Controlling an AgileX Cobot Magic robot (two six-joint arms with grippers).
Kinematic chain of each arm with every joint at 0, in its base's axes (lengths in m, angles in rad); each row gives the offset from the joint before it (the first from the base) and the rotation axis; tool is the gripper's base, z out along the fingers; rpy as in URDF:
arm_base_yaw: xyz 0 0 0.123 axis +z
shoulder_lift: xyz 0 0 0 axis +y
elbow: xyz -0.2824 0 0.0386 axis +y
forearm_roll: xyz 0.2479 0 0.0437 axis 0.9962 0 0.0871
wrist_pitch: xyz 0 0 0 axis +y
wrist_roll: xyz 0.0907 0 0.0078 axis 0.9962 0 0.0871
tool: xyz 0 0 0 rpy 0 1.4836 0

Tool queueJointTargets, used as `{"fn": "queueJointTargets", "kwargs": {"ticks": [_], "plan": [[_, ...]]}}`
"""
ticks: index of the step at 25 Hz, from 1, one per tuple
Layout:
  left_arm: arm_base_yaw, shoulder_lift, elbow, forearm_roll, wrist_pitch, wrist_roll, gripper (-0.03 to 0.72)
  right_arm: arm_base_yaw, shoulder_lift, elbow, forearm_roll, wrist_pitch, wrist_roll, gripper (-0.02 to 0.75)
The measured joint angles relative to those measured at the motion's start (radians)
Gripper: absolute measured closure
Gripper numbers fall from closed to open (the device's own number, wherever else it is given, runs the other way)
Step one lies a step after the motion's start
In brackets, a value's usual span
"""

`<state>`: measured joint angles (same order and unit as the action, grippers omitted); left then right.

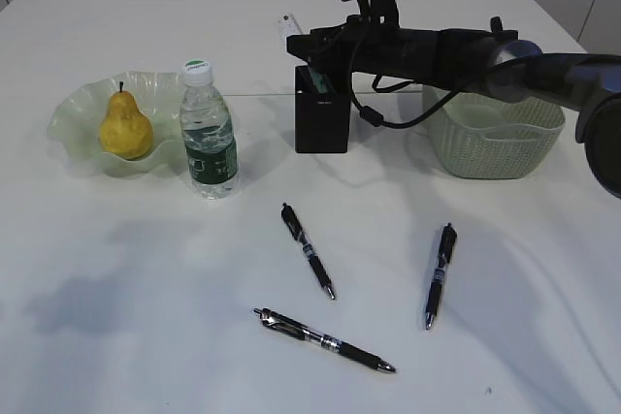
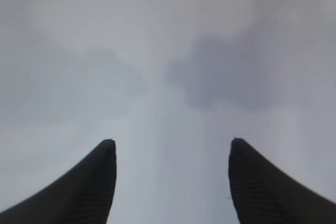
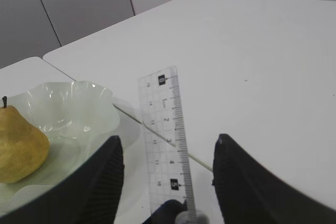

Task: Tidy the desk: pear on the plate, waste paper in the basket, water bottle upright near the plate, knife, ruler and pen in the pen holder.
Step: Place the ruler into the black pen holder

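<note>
The pear [image 1: 125,127] sits in the plate [image 1: 78,109], the bottle [image 1: 208,133] upright just beside it. The ruler [image 3: 166,140] stands in the holder [image 1: 321,111]; the right claw [image 3: 167,174] hangs over it, jaws apart on either side, not pinching. The basket [image 1: 495,147] stands right of the holder; I cannot make out its contents. Three pens [image 1: 309,250] lie on the surface [image 1: 146,336]. The left claw [image 2: 172,179] gapes, holding nothing.
</note>
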<state>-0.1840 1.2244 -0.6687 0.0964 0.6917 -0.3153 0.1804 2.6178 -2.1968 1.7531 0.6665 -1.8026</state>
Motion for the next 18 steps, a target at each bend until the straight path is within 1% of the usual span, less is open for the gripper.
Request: {"fn": "queueJointTargets", "kwargs": {"ticks": [10, 15, 18], "plan": [[0.0, 0.0, 0.0, 0.0, 0.0, 0.0, 0.214, 0.0, -0.036, 0.0, 0.0, -0.009, 0.004, 0.328], [0.0, 0.0, 0.0, 0.0, 0.0, 0.0, 0.214, 0.0, -0.087, 0.0, -0.004, -0.01, 0.061, 0.328], [0.0, 0.0, 0.0, 0.0, 0.0, 0.0, 0.214, -0.004, -0.117, 0.0, -0.042, -0.014, 0.133, 0.328]]}}
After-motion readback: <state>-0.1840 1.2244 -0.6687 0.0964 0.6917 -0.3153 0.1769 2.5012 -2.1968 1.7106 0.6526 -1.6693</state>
